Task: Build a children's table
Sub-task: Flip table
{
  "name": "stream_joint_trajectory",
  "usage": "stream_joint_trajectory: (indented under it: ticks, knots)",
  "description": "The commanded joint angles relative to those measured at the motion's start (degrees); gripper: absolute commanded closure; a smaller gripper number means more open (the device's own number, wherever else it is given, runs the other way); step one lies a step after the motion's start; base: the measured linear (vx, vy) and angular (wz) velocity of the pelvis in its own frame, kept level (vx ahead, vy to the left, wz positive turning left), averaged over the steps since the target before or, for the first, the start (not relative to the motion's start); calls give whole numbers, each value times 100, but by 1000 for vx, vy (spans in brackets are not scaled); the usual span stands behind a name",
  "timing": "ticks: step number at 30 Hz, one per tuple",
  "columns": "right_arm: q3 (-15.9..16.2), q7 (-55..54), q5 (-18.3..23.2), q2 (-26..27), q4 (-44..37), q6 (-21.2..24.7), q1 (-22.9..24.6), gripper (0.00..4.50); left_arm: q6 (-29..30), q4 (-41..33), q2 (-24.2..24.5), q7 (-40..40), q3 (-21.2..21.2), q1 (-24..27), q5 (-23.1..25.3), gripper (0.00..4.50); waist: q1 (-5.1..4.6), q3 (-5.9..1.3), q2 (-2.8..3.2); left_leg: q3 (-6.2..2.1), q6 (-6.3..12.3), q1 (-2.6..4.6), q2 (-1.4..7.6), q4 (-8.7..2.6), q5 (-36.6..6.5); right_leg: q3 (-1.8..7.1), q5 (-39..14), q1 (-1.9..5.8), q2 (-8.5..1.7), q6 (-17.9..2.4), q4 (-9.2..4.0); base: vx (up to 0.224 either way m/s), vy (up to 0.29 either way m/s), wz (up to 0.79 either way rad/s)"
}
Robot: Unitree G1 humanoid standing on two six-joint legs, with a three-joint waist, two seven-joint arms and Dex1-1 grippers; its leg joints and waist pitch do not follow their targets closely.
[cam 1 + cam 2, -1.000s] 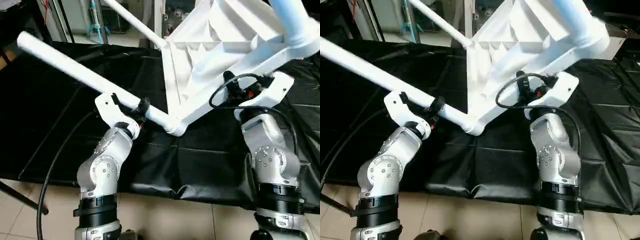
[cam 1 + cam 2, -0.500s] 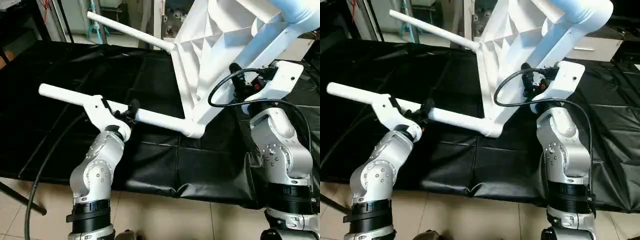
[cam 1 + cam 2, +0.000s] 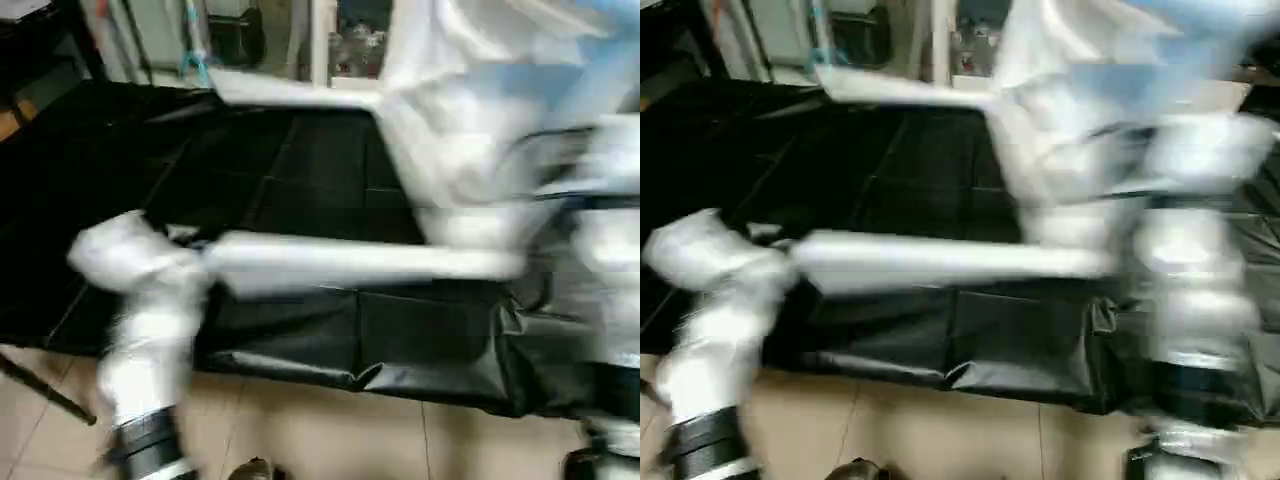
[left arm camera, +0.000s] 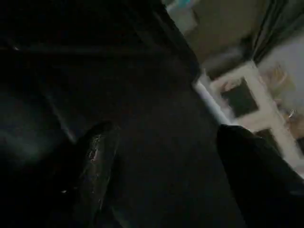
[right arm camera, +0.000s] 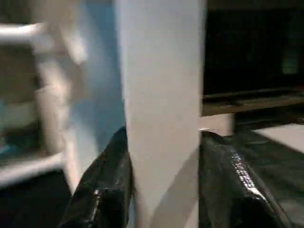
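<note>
Two pincers differ in state: the left pincer (image 4: pixel 166 156) stands wide apart with nothing between its fingers above the black-draped desk (image 3: pixel 300 160), while the right pincer (image 5: pixel 164 142) is clamped on the table top's edge. The table top (image 3: pixel 450 120) is tilted up at 1 o'clock in the head views, with a level leg (image 3: pixel 350 260) reaching from its lower corner toward 9 o'clock, ending beside the left wrist. Judged step: turning the legged table over; the next move calls for a steady right grip and a fresh left hold.
</note>
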Motion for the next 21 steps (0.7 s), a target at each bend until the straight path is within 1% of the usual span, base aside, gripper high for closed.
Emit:
stream_joint_trajectory:
  ticks: [1, 2, 3, 4, 5, 6, 7, 8, 9, 10, 11, 12, 13, 14, 15, 16, 17, 18, 19, 20, 21]
  knots:
    - [23, -35, 52, -70, -202, -225, -219, 287, -40, 53, -162, 141, -21, -210, -328, 41, -96, -442, -75, -160, 120, 148, 406, -454, -283, 194, -101, 259, -270, -956, -276, 0, 0, 0]
    - [29, -49, 66, -80, -214, -220, -210, 287, -11, 52, -152, 142, -6, -204, -330, 41, -107, -437, -74, -167, 124, 139, 410, -464, -351, 189, -206, 268, -283, -945, -287, 0, 0, 0]
    - [29, -53, 69, -82, -217, -219, -208, 295, 1, 49, -142, 138, -13, -197, -313, 39, -149, -423, -84, -157, 119, 152, 411, -474, -541, 191, -469, 250, -290, -912, -328, 0, 0, 0]
    - [35, -71, 54, -94, -228, -214, -199, 307, 6, 39, -107, 107, -36, -177, -262, 38, -207, -404, -95, -169, 101, 121, 409, -489, -692, 190, -730, 270, -304, -858, -360, 0, 0, 0]
    - [38, -81, 41, -103, -236, -210, -193, 307, 0, 31, -91, 88, -45, -167, -243, 38, -224, -409, -94, -174, 86, 120, 408, -491, -733, 187, -832, 272, -306, -824, -366, 0, 0, 0]
    - [28, -110, 5, -99, -243, -194, -197, 313, 7, 22, -73, 72, -49, -163, -214, 38, -271, -401, -102, -168, 47, 131, 406, -492, -823, 191, -986, 249, -300, -772, -390, 0, 0, 0]
    - [14, -157, -37, -87, -248, -167, -205, 319, 55, 12, 8, 5, -121, -141, -90, 38, -314, -405, -101, -172, 27, 127, 398, -490, -826, 188, -1030, 252, -292, -740, -393, 0, 0, 0]
    - [3, -191, -123, -74, -255, -112, -216, 324, 152, -19, 189, -135, -341, -78, 220, 38, -330, -405, -118, -171, 42, 122, 397, -490, -815, 188, -1042, 248, -285, -706, -405, 0, 0, 0]
    - [7, -229, -184, -54, -268, -90, -207, 328, 221, -53, 335, -254, -551, -18, 438, 38, -351, -413, -98, -180, 62, 116, 396, -485, -736, 188, -1008, 250, -285, -660, -382, 0, 0, 0]
    - [6, -253, -224, -42, -283, -73, -199, 332, 264, -85, 424, -325, -690, 25, 568, 38, -373, -415, -101, -180, 66, 126, 403, -485, -675, 185, -989, 234, -275, -632, -385, 0, 0, 0]
    - [-3, -294, -230, 15, -310, -36, -191, 338, 341, -164, 616, -490, -999, 102, 716, 38, -375, -419, -99, -176, 67, 136, 403, -479, -654, 186, -950, 231, -276, -650, -373, 0, 0, 0]
    - [40, -345, -279, 66, -349, 5, -160, 338, 482, -299, 900, -798, -1446, 201, 885, 38, -358, -424, -88, -187, 116, 133, 409, -480, -552, 189, -885, 225, -284, -634, -355, 0, 0, 0]
    - [175, -407, -376, 160, -406, 48, -78, 347, 717, -661, 1543, -1573, -2413, 391, 1179, 38, -354, -425, -73, -180, 127, 159, 417, -483, -470, 186, -825, 199, -279, -675, -339, 0, 0, 0]
    - [216, -419, -401, 177, -414, 53, -55, 351, 772, -759, 1699, -1777, -2643, 435, 1237, 38, -334, -427, -57, -192, 131, 169, 425, -491, -432, 184, -838, 187, -281, -665, -327, 0, 0, 0]
    - [236, -442, -399, 217, -408, 69, -32, 351, 926, -931, 1879, -2017, -2881, 498, 1173, 38, -352, -426, -57, -172, 105, 189, 426, -492, -390, 181, -741, 169, -258, -740, -299, 0, 0, 0]
    - [242, -459, -392, 242, -401, 80, -20, 355, 1031, -1036, 1977, -2148, -3007, 536, 1110, 38, -348, -414, -45, -166, 35, 194, 431, -504, -436, 184, -671, 185, -271, -835, -288, 0, 0, 0]
    - [277, -461, -379, 290, -385, 82, -10, 362, 1251, -1291, 2316, -2503, -3382, 631, 1029, 38, -354, -406, -45, -156, 3, 186, 424, -510, -484, 187, -670, 187, -266, -865, -293, 0, 0, 0]
    - [291, -466, -376, 310, -376, 84, -10, 362, 1311, -1395, 2462, -2677, -3553, 674, 1011, 38, -345, -400, -38, -160, -53, 168, 414, -518, -571, 194, -722, 200, -280, -873, -282, 0, 0, 0]
    - [329, -488, -377, 368, -342, 95, -22, 364, 1446, -1668, 2848, -3185, -4030, 788, 994, 38, -352, -392, -46, -166, -98, 168, 410, -541, -702, 200, -900, 202, -291, -830, -286, 0, 0, 0]
    - [348, -491, -373, 396, -330, 121, -37, 367, 1484, -1767, 2993, -3403, -4228, 819, 1010, 38, -386, -385, -39, -156, -138, 171, 408, -549, -789, 204, -973, 193, -275, -826, -287, 0, 0, 0]
    - [364, -511, -422, 407, -319, 171, -63, 369, 1499, -1832, 2984, -3576, -4351, 794, 980, 38, -413, -376, -65, -138, -213, 200, 402, -552, -939, 212, -1089, 178, -265, -806, -313, 0, 0, 0]
